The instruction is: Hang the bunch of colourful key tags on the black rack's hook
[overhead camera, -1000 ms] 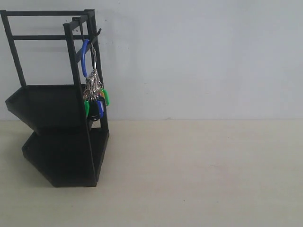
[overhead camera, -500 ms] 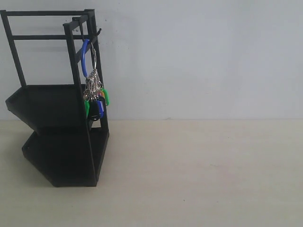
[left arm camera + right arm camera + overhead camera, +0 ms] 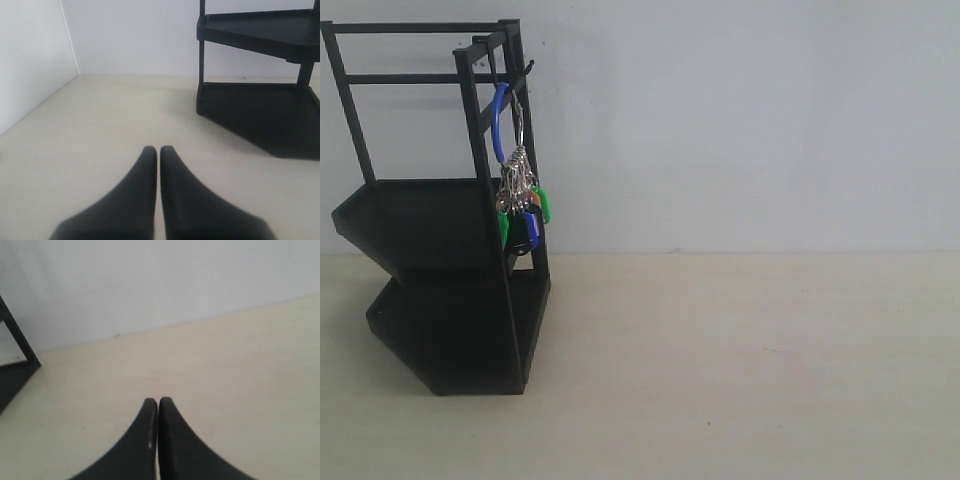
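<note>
The black rack stands at the left of the exterior view. From the hook on its top bar hangs the colourful key tag bunch by its blue loop, with silver rings and green, blue and black tags below. Neither arm shows in the exterior view. My left gripper is shut with nothing in it, low over the table, with the rack's trays ahead of it. My right gripper is shut and empty over bare table, a rack leg off to one side.
A pale wall rises behind the beige table. In the left wrist view a second wall meets it at a corner beside the rack.
</note>
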